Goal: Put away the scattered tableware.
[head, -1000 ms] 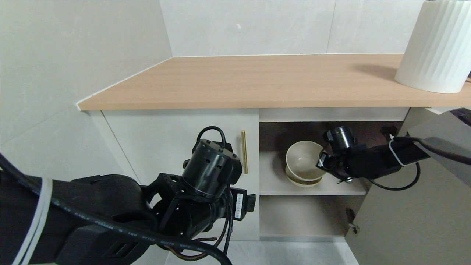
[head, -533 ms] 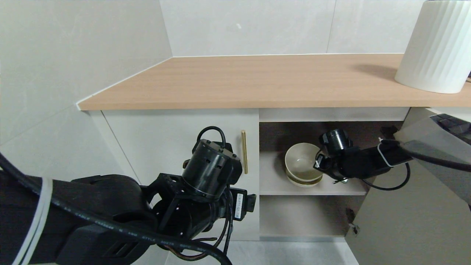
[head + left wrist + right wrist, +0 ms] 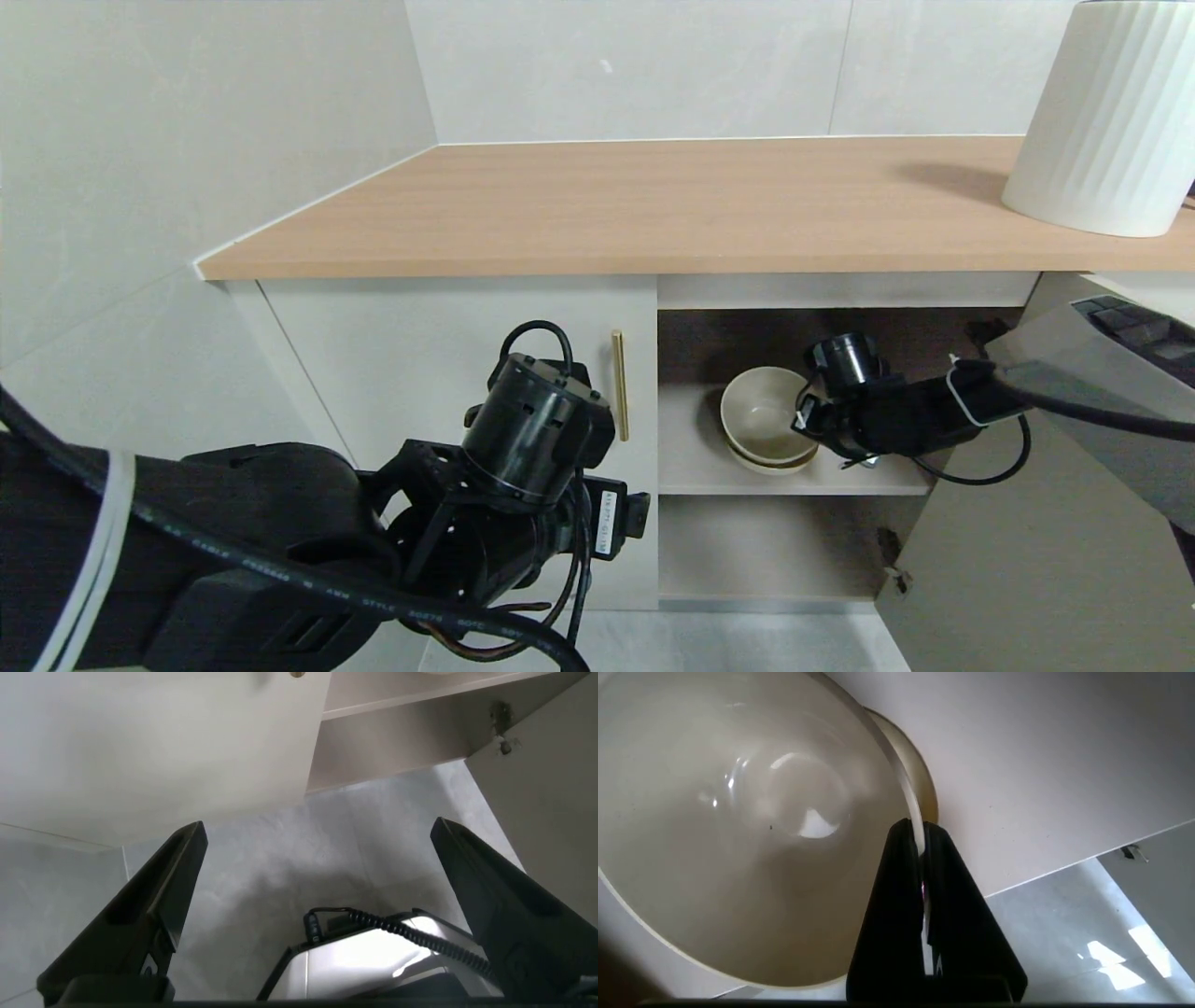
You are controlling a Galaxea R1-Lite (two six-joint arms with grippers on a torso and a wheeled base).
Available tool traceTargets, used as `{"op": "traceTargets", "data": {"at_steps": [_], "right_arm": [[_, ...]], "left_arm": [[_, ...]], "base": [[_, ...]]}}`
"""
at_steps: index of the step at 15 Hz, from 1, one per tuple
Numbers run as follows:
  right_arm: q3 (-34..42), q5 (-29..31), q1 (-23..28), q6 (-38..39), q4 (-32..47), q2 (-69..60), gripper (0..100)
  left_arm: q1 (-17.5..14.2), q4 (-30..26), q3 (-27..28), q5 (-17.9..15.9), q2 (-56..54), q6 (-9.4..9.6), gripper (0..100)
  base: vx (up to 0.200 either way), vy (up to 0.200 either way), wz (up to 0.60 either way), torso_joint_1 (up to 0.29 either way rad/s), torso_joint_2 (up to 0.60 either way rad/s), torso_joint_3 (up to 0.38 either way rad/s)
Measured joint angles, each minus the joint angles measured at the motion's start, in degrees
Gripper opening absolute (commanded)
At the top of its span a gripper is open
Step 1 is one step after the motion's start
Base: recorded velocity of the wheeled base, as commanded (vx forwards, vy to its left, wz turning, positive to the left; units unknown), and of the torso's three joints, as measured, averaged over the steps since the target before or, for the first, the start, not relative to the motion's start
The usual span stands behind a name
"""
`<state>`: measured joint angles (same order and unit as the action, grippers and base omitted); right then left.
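- Gripping the bowl [image 3: 761, 415] by its rim, the right claw [image 3: 808, 417] is clamped on it. In the right wrist view one finger [image 3: 898, 905] sits inside the wall and the other outside, with the rim pinched between them.
- The bowl is inside the cupboard on the upper shelf [image 3: 689, 459], mouth up. It is nested over a lower bowl [image 3: 771, 460], whose edge peeks out beneath it.
- I cannot tell whether the bowl's full weight already rests on the lower bowl. It looks seated or very nearly so.
- The relation that matters: the bowl lies to the claw's left, and the right arm comes in from the right, past the open door [image 3: 1027, 560]. The grip is on the rim's right side, the side nearest that door.
- My reading is that the placing is close to done, and what remains is to let go and back out. Since one finger is inside the bowl, it would likely have to lift clear of the rim first. Only then could the arm draw back to the right, or it may drag the stack.
- The left claw [image 3: 318, 826] has its fingers apart and holds nothing. It hangs low before the closed door [image 3: 448, 336], facing the floor [image 3: 374, 821], well apart from the bowl.
- The right arm is by far the nearer.
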<state>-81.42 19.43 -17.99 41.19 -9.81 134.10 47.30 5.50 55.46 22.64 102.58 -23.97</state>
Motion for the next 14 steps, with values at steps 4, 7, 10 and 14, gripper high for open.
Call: {"op": "traceTargets", "data": {"at_steps": [4, 7, 10, 14], "right_arm": [[0.2, -0.1, -0.2, 0.0, 0.2, -0.1, 100], [1.4, -0.4, -0.7, -0.3, 0.4, -1.2, 100], [6.1, -1.7, -2.1, -3.2, 0.6, -5.7, 100], [14.6, -4.4, -6.1, -6.7, 10.0, -20.5, 100]], "left_arm": [[0.0, 0.0, 0.1, 0.0, 0.0, -0.01, 100], [-0.2, 0.0, 0.2, 0.0, 0.0, -0.55, 100], [-1.6, 0.1, 0.1, -0.4, -1.2, -1.12, 100], [-4.2, -0.3, -1.4, -0.9, -8.5, -0.74, 100]], "base": [[0.0, 0.0, 0.0, 0.0, 0.0, 0.0], [0.0, 0.0, 0.0, 0.0, 0.0, 0.0], [0.0, 0.0, 0.0, 0.0, 0.0, 0.0], [0.0, 0.0, 0.0, 0.0, 0.0, 0.0]]}}
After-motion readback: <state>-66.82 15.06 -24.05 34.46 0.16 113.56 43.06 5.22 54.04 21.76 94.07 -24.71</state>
